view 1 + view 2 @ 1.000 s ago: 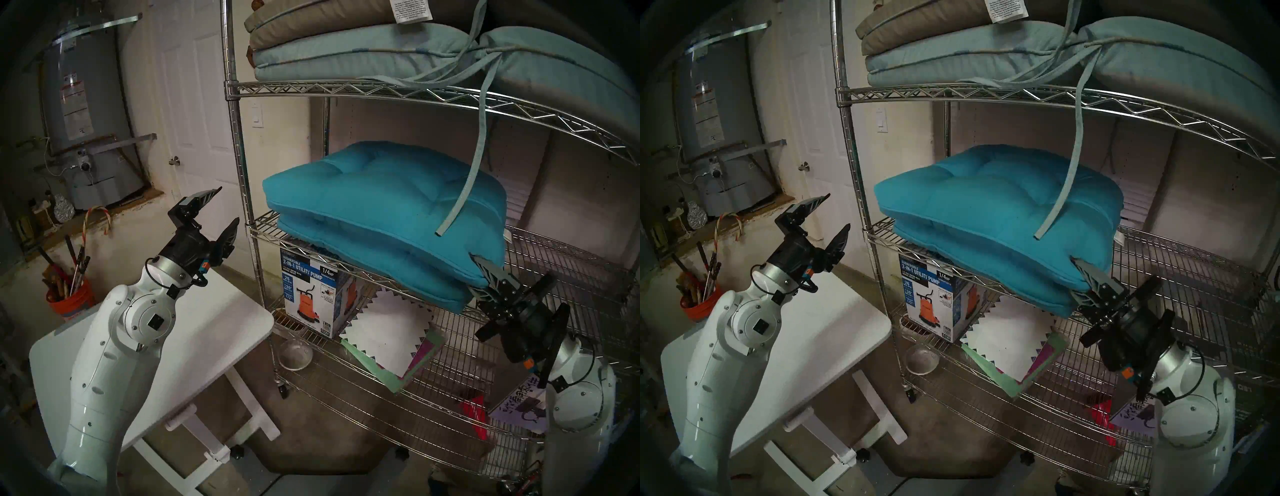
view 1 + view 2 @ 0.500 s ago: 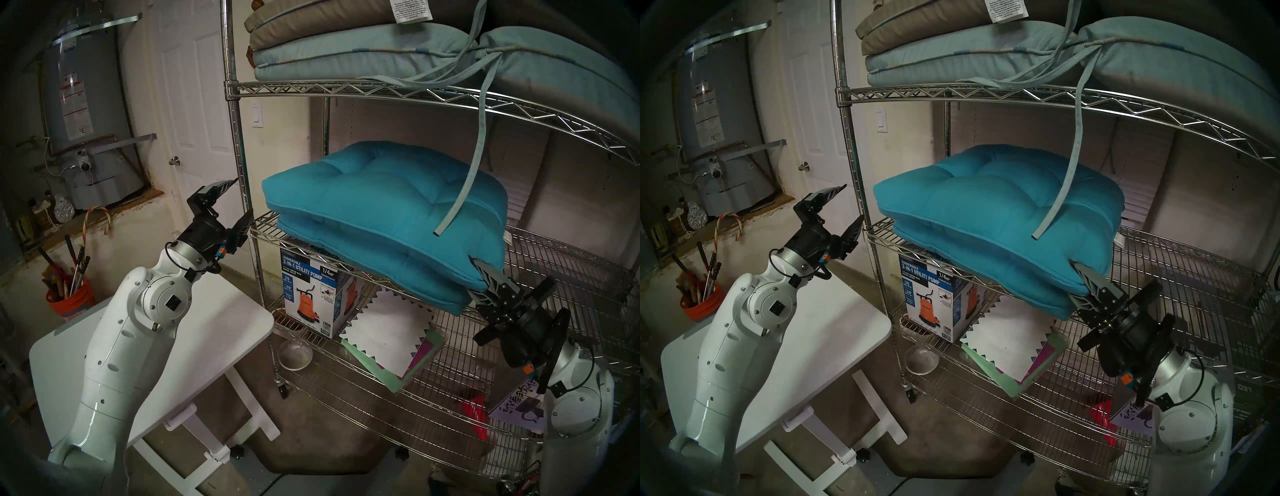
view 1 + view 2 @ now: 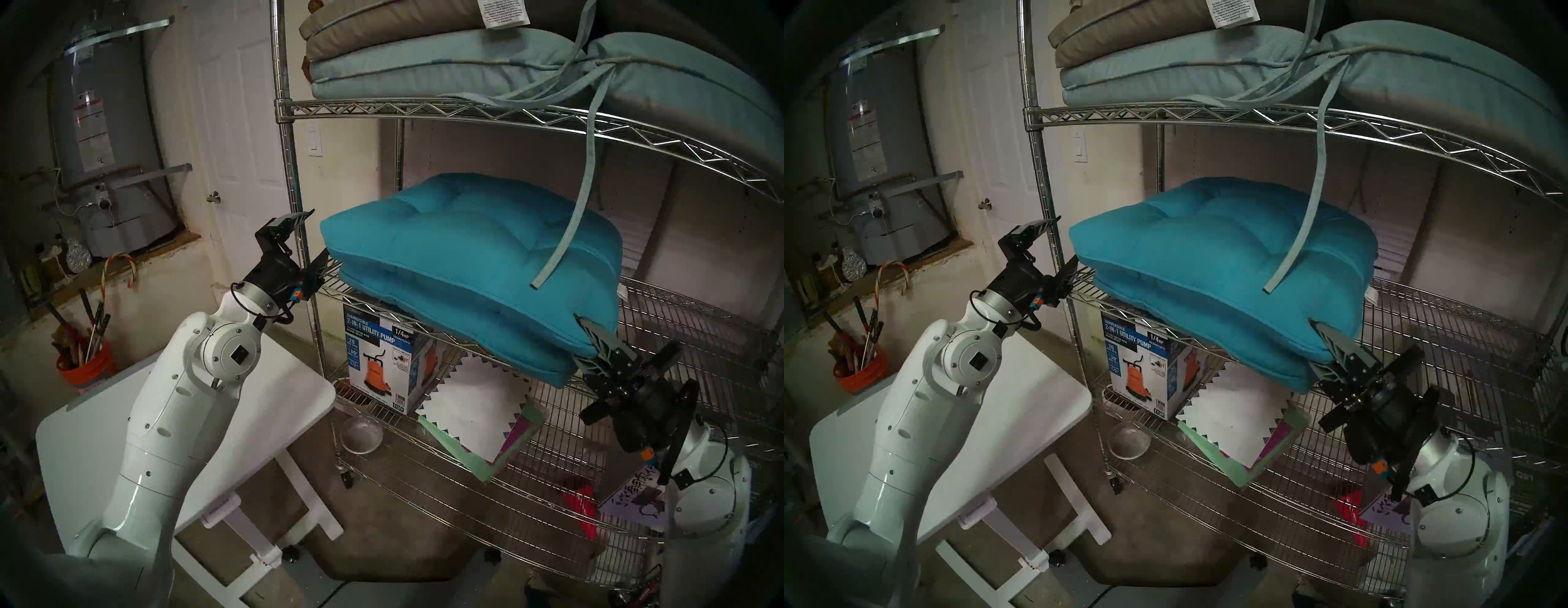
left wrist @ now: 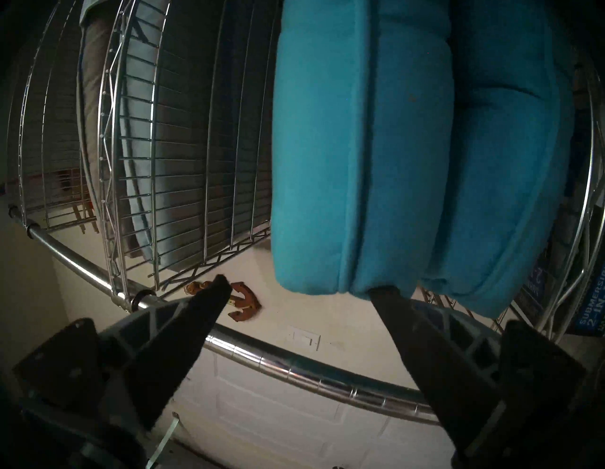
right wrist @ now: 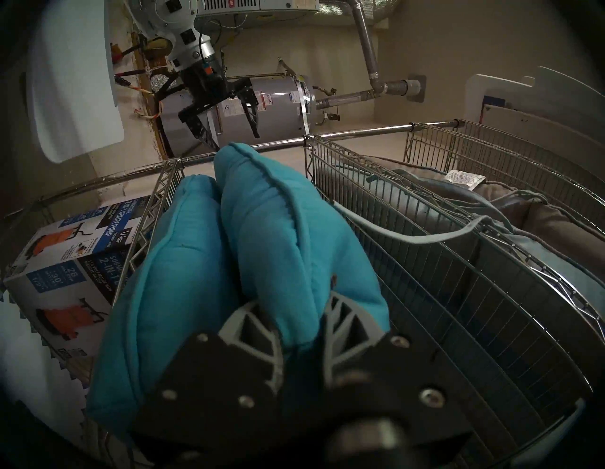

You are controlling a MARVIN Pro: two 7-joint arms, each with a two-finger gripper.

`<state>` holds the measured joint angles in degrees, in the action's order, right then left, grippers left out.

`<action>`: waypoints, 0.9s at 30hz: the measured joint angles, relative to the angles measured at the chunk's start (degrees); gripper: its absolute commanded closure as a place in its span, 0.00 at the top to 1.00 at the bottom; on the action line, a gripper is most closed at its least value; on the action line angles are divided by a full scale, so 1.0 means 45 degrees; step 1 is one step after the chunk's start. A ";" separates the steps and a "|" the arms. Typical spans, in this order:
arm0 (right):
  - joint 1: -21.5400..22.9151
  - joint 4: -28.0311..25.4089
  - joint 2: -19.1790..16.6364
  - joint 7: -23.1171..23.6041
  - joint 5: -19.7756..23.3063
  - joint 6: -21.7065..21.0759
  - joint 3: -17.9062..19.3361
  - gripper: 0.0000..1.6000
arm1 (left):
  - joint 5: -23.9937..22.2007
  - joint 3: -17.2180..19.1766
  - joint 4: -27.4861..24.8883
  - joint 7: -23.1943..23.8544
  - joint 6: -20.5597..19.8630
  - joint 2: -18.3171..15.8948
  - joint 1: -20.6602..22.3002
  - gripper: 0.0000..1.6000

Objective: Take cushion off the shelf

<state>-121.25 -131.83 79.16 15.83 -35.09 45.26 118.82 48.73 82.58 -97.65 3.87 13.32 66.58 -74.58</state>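
Note:
Two teal cushions lie stacked on the middle tier of the chrome wire shelf (image 3: 373, 303). My right gripper (image 3: 587, 339) (image 5: 301, 311) is shut on the near right corner of the upper cushion (image 3: 466, 237) (image 5: 278, 213), just above the lower cushion (image 3: 445, 310). My left gripper (image 3: 319, 232) (image 4: 301, 285) stands open beside the shelf's front left post (image 3: 292, 170), at the upper cushion's (image 4: 360, 163) left corner. One fingertip (image 4: 381, 291) sits right at that cushion's edge; the other is clear of it.
Pale blue and tan cushions (image 3: 424, 63) fill the top tier, and a strap (image 3: 581, 204) hangs over the teal ones. A pump box (image 3: 382, 361), papers (image 3: 475, 420) and a glass bowl (image 3: 362, 433) sit below. A white table (image 3: 275, 403) stands under my left arm.
My left arm has swung right and forward, bringing its open gripper from above the white table to the shelf post and the cushion's left corner. The right gripper has kept its grip.

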 measured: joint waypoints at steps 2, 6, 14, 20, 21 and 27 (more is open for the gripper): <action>0.0007 0.0003 0.0000 -0.0007 0.0013 0.0024 0.0000 0.00 | 0.0000 -0.0077 0.0113 0.0031 -0.0062 0.0062 0.0116 1.00; 0.0016 0.0005 0.0000 -0.0010 0.0044 0.0062 0.0000 0.00 | -0.0003 -0.0208 0.0243 0.0074 -0.0166 0.0148 0.0245 1.00; 0.0026 0.0007 -0.0014 -0.0010 0.0104 0.0145 0.0003 0.00 | -0.0003 -0.0453 0.0447 0.0109 -0.0305 0.0234 0.0419 1.00; 0.0011 0.0002 -0.0014 -0.0010 0.0145 0.0227 0.0003 0.00 | -0.0003 -0.0669 0.0853 0.0206 -0.0281 0.0251 0.0648 1.00; 0.0007 0.0002 -0.0014 -0.0010 0.0146 0.0239 0.0002 0.00 | -0.0003 -0.0700 0.0920 0.0221 -0.0261 0.0254 0.0683 1.00; -0.0057 0.0002 0.0002 -0.0010 0.0157 0.0335 -0.0021 0.00 | -0.0003 -0.0993 0.1352 0.0445 0.0093 0.0253 0.1031 1.00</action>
<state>-121.50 -131.82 79.17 15.79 -34.39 46.77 118.72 48.71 78.11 -91.56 5.87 13.74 67.72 -69.94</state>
